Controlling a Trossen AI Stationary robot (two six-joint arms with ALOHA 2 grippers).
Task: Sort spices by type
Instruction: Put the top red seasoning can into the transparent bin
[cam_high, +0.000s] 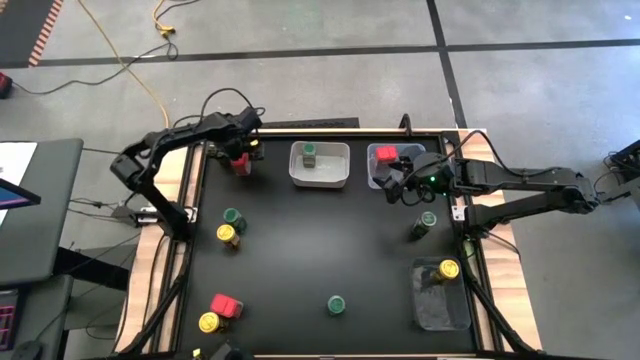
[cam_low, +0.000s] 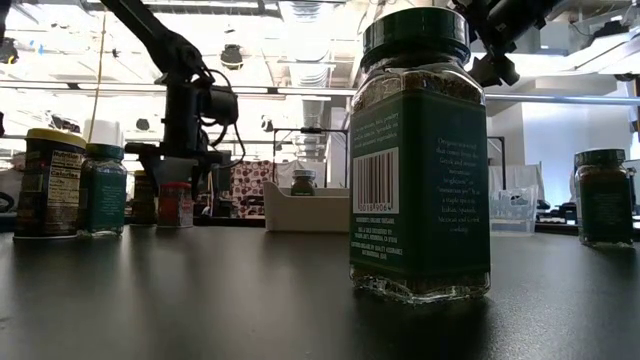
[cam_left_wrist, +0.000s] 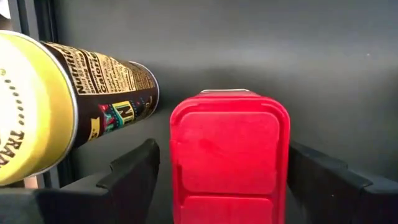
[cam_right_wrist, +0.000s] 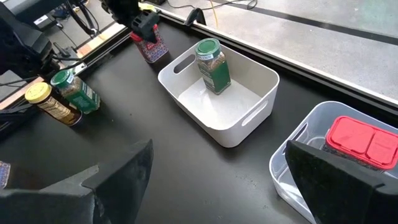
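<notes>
Left hand open, straddling the red spice box, not gripping yet. Yellow-lidded jar sits just beside one finger; closing could knock it. Right hand open, empty.

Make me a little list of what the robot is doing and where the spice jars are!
left tool: open, fingers either side of a red spice box at the table's far left corner, yellow-lidded jar beside it
right tool: open, over the clear bin
white bin: one green-lidded jar
clear bin: one red box
near-right bin: one yellow-lidded jar
</notes>
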